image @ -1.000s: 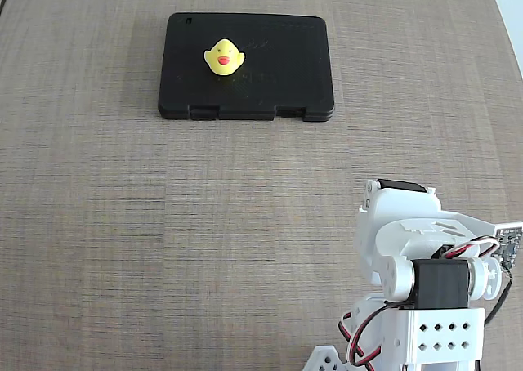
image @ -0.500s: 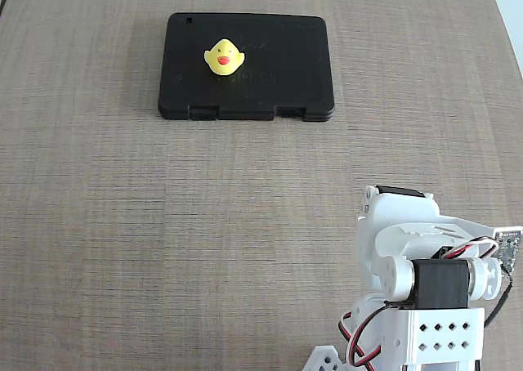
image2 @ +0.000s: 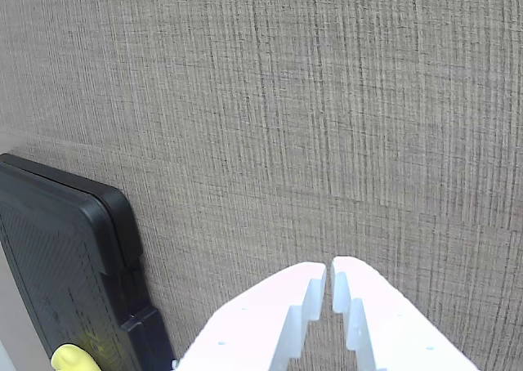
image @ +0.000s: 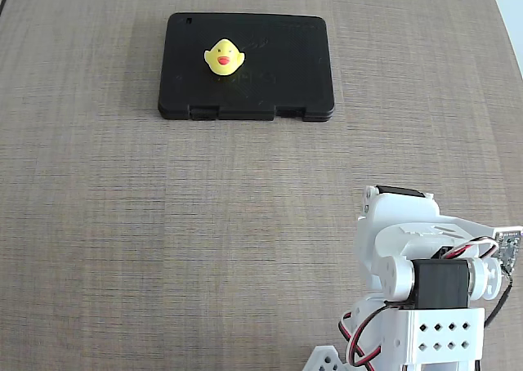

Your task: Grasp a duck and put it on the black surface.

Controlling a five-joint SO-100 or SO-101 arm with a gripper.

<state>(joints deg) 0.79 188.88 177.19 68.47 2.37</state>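
Note:
The tiny yellow duck [image: 224, 58] with a red beak sits upright on the flat black case [image: 278, 85] at the far side of the table in the fixed view. In the wrist view the black case [image2: 57, 273] shows at the lower left, with a sliver of the duck [image2: 73, 359] at the bottom edge. My gripper [image2: 328, 274] enters from the bottom of the wrist view; its white fingers are closed together and hold nothing, over bare table away from the case. In the fixed view only the folded white arm [image: 425, 281] shows at the lower right; the fingertips are hidden.
The table top [image: 204, 224] is a grey-brown woven-look surface. A pale strip [image: 511, 11] shows past the table's right edge at the upper right of the fixed view.

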